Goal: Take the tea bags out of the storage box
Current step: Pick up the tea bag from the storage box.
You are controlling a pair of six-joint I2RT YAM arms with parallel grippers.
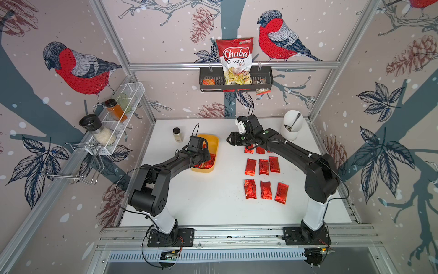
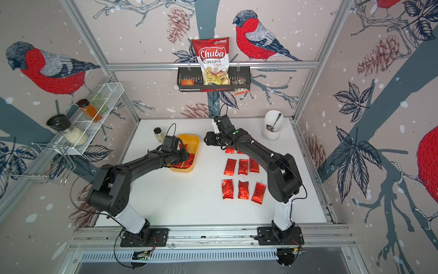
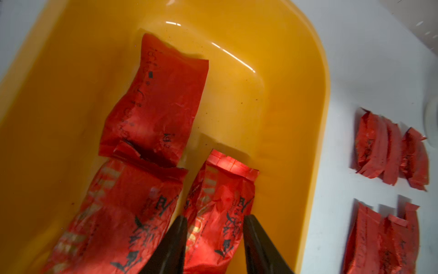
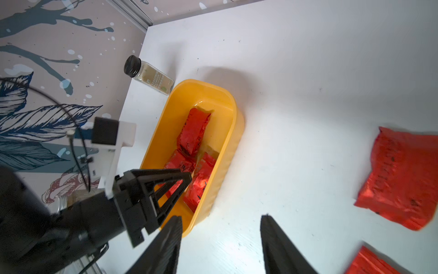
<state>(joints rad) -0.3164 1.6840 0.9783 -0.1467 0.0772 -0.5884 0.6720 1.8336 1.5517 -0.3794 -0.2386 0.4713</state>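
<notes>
Left gripper (image 3: 213, 219) is down in the storage box (image 3: 308, 113), jaws straddling the long edges of one tea bag (image 3: 220, 197). I can't tell from the wrist view whether they pinch it yet or just flank it. To do it well: close across the bag's middle, squeeze lightly since the foil looks slippery and crinkly, and lift straight up, clear of the low wall and the two neighbouring bags (image 3: 151, 102). Right gripper (image 4: 222, 217) hangs spread and empty over the bare white table (image 1: 213, 204), near the laid-out bags (image 1: 263, 166) in rows. Room: aluminium-frame cell with bird wallpaper, spice jar (image 1: 177, 134) just beyond the box.
</notes>
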